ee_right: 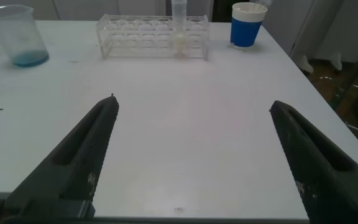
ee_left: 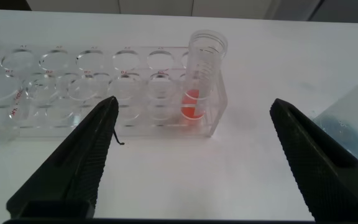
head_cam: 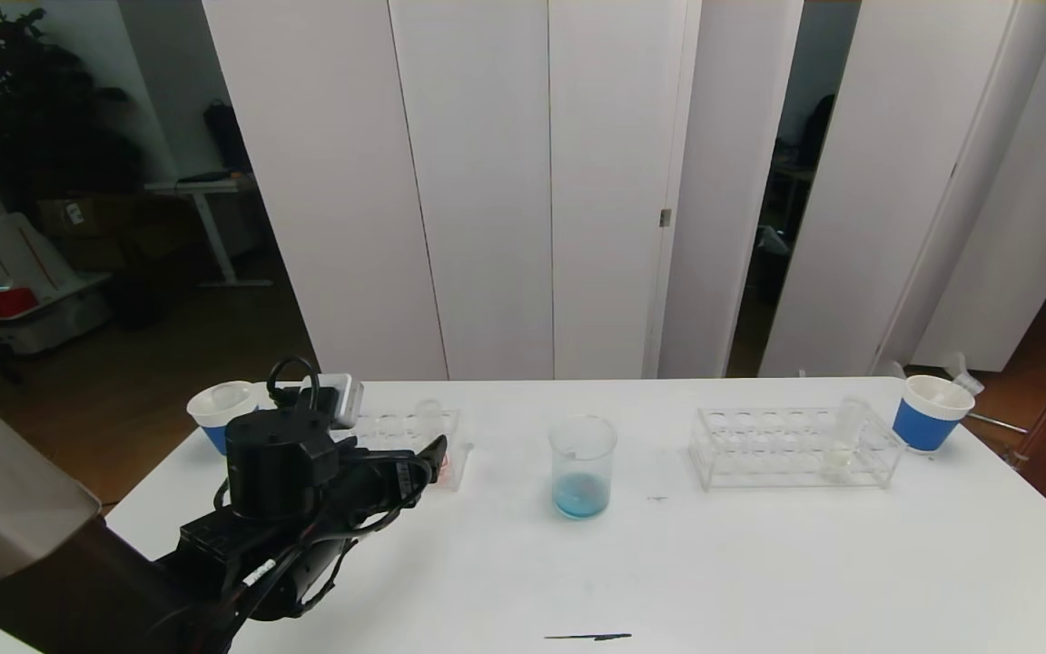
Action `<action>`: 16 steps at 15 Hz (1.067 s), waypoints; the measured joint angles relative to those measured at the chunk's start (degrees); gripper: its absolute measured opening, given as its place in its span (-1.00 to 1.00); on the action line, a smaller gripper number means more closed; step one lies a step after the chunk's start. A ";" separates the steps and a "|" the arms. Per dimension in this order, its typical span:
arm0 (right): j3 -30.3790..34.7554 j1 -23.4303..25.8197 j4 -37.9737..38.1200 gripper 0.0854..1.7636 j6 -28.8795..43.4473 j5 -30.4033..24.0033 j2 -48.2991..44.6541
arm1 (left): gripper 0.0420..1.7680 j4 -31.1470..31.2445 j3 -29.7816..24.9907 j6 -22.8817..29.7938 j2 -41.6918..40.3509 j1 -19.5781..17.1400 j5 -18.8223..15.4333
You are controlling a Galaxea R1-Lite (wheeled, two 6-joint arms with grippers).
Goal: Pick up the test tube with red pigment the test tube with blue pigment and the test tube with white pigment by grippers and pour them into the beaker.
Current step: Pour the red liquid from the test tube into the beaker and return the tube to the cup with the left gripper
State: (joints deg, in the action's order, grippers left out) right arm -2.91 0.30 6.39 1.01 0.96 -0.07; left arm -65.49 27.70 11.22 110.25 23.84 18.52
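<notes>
Left hand held open before the left rack; beaker stood mid-counter
Head view: blue liquid is seen in the beaker. Left wrist view: wide-open fingers, nothing gripped; test tube with red pigment is racked upright. Right wrist view: right hand is spread empty; test tube with white pigment is racked

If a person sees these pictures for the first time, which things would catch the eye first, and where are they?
Probably the clear glass beaker at the table's centre, with a little blue liquid at its bottom. Next, the black left end effector, open, just before the clear plastic rack on the robot's left, where a slim clear tube with orange-red liquid stands upright. On the right, a second clear rack holds a tube with cream-white liquid beside a blue-banded white paper cup.
</notes>
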 joint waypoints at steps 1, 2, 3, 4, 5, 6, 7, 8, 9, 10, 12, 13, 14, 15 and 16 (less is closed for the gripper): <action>0.00 -0.01 0.00 0.98 0.00 0.00 0.00 | 0.97 -0.22 1.07 0.27 1.46 0.10 0.79; 0.00 -0.01 0.00 0.98 0.00 0.00 0.00 | 0.97 -1.38 2.06 0.27 2.95 0.13 1.55; 0.00 -0.01 0.02 0.98 0.00 0.02 0.00 | 0.97 -3.25 3.00 0.13 4.58 0.18 2.17; 0.00 -0.01 0.00 0.98 0.00 -0.02 0.00 | 0.97 -4.79 3.78 -0.04 6.10 0.21 2.73; 0.00 -0.01 -0.02 0.98 0.00 0.00 0.00 | 0.97 -5.71 4.66 -0.15 7.55 0.21 3.41; 0.02 -0.01 0.00 0.98 0.02 0.00 0.00 | 0.97 -6.17 5.64 -0.26 8.91 0.21 4.08; 0.02 0.00 0.00 0.98 0.00 0.00 0.00 | 0.97 -6.29 6.53 -0.26 10.09 0.16 4.50; 0.02 0.00 -0.02 0.98 -0.02 0.00 0.00 | 0.97 -6.39 7.33 -0.17 11.13 0.16 4.99; 0.02 0.00 0.00 0.98 -0.02 0.00 0.00 | 0.97 -6.92 8.16 -0.13 12.11 0.11 5.64; 0.02 0.02 0.00 0.98 0.00 0.00 0.00 | 0.97 -7.66 8.90 -0.17 12.93 -0.01 6.28; 0.02 -0.01 -0.02 0.98 0.00 -0.02 0.00 | 0.97 -8.92 10.09 -0.35 14.45 -0.28 6.80; 0.02 -0.01 -0.02 0.98 0.02 0.00 0.00 | 0.97 -9.05 10.40 -0.35 15.02 -0.39 6.80; 0.02 -0.01 -0.02 0.98 0.00 0.00 0.00 | 0.97 -9.09 10.58 -0.37 15.52 -0.43 6.80; 0.02 -0.01 -0.02 0.98 0.00 0.00 0.00 | 0.97 -9.16 10.80 -0.35 16.02 -0.50 6.86; 0.02 -0.01 0.00 0.98 0.00 0.00 0.00 | 0.97 -9.20 11.06 -0.28 16.37 -0.52 6.91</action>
State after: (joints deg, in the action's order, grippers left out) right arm -2.89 0.29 6.39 1.01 0.96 -0.07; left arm -74.69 38.75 10.93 126.62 23.32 25.43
